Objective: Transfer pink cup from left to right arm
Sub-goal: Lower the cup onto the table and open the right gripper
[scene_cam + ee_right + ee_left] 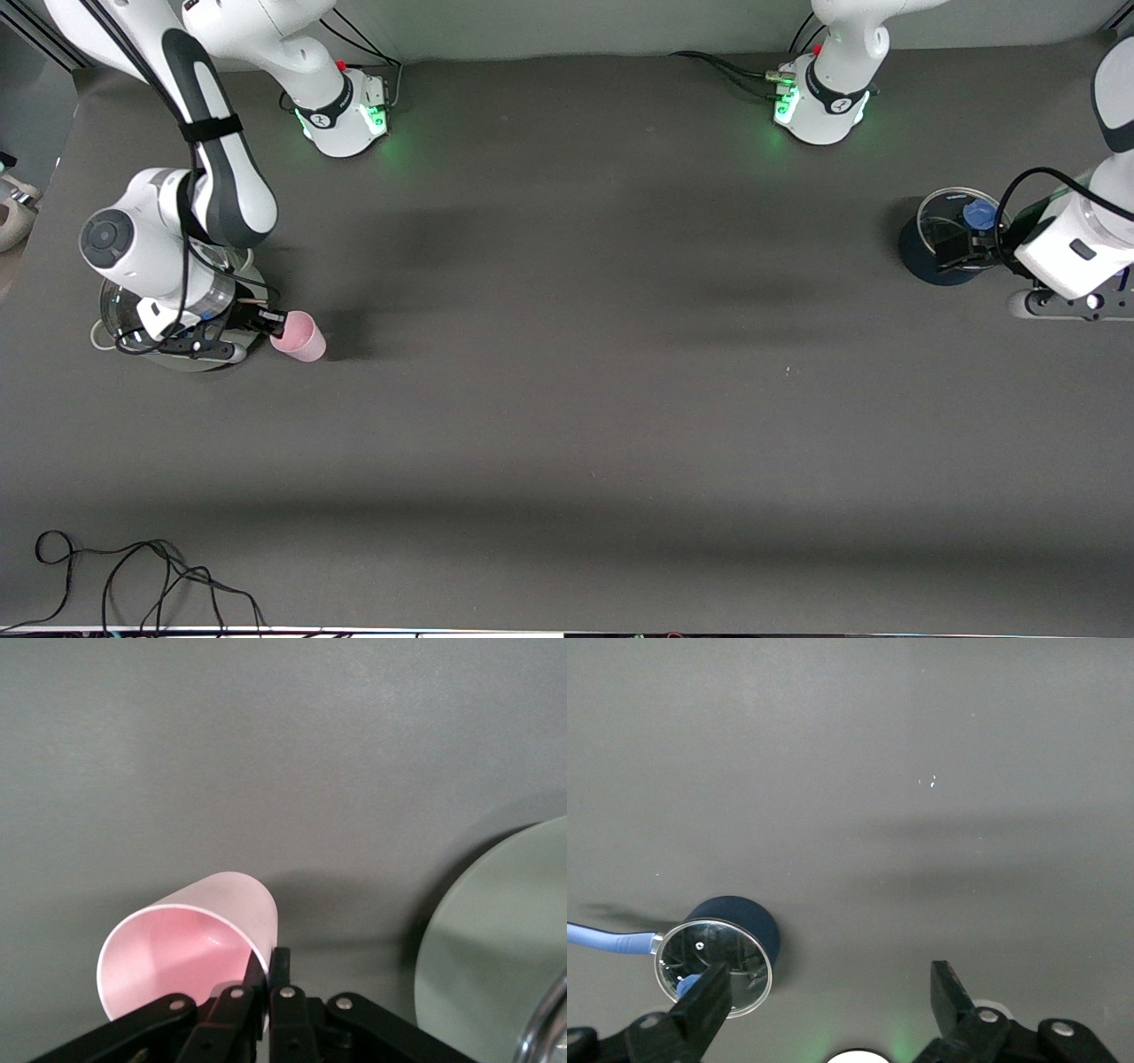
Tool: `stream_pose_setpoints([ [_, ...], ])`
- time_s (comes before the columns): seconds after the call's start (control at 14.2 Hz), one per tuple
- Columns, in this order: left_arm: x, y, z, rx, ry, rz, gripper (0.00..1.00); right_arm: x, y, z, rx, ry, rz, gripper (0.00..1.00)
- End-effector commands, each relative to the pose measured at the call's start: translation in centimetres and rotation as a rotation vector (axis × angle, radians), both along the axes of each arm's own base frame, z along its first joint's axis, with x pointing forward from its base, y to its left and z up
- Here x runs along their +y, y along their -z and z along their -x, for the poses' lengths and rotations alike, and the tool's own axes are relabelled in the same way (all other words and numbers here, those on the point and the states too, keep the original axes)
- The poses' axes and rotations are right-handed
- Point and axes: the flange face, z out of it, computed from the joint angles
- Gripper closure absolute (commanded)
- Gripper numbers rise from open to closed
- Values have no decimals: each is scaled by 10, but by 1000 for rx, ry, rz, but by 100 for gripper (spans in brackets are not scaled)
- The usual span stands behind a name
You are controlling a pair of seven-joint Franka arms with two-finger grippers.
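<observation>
The pink cup point(299, 337) point(190, 943) hangs upright at the right arm's end of the table. My right gripper point(270, 323) point(268, 970) is shut on the cup's rim, one finger inside the mouth and one outside. My left gripper point(961, 252) point(828, 979) hovers open and empty at the left arm's end, partly over a dark blue pot, with bare table between its fingers.
The dark blue pot point(948, 257) point(744, 917) has a glass lid and a blue handle point(602, 937). A pale pot with a glass lid point(177, 354) point(496, 948) sits under my right wrist. Loose black cables point(133, 576) lie at the table's near edge.
</observation>
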Motion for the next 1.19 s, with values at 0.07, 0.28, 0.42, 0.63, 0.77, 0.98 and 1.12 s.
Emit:
stream_pose_setpoints([
  [0.07,-4,-6,5,-27,-9,19,0,-4,7,-4,-13,-8,0,100],
  [0.28,-9,-7,0,-29,-3,30,0,-4,4,-4,-20,-20,-27,36],
  [0.42,-9,-6,-1,-32,-9,24,0,-4,0,-5,-25,-20,-31,27],
  [0.63,-7,-8,-2,-38,-13,24,0,-4,-13,-6,-27,-20,-51,22],
  [0.77,2,-8,-2,-38,-32,36,0,-1,-50,-17,-52,-31,-84,10],
  [0.98,-4,-8,-2,-41,-23,39,0,-5,-138,-43,-21,-49,-126,1],
  [1.12,-5,-8,-3,-42,-20,40,0,-14,-203,-57,-3,-98,-46,1],
])
